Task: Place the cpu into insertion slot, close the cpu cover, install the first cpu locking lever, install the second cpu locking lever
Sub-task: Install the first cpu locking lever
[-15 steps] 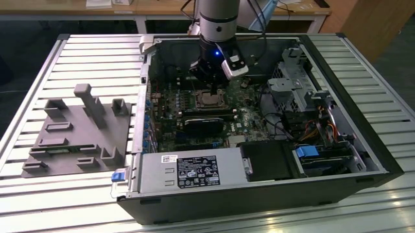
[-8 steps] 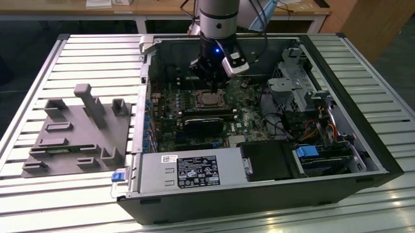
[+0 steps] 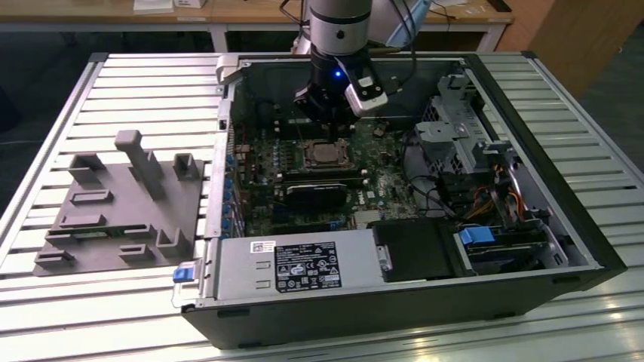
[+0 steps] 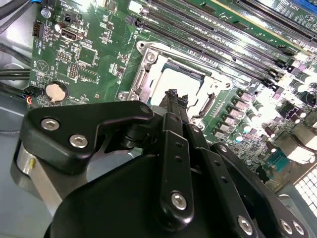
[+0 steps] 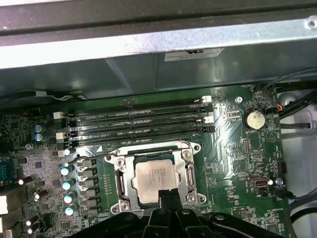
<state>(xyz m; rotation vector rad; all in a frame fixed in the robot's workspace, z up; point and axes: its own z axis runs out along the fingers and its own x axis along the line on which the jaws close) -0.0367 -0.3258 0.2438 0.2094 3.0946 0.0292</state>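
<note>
Exterior view, from its left across to its right: a grey moulded fixture (image 3: pixel 111 207) lies on the slatted table (image 3: pixel 151 75). Beside it is the open computer case (image 3: pixel 403 317), with its power supply (image 3: pixel 292 268) at the near wall. Mid-board, the cpu (image 3: pixel 324 154) shows as a small dull silver square. The gripper (image 3: pixel 328 139) hangs just above its far edge, and a black heatsink (image 3: pixel 315 194) sits just nearer the camera. A metal drive cage (image 3: pixel 458 136) stands on the exterior view's right.

The first wrist view adds what this distance hides. The cpu (image 5: pixel 154 176) lies flat in the insertion slot (image 5: pixel 130 173). The cpu cover (image 5: pixel 120 181), a thin silvery frame, lies down around it, and the chip's grey top shows through its window. The black fingertips (image 5: pixel 164 198) are pressed together with nothing seen between them, over the chip's edge. Long memory slots (image 5: pixel 138 124) run beside the socket, and a coin battery (image 5: pixel 255 119) sits well apart. Whether the levers are latched cannot be told.

The second wrist view looks along the finger linkage. There the closed tip (image 4: pixel 173 96) overlaps the chip (image 4: pixel 173 82), and contact is unclear.
</note>
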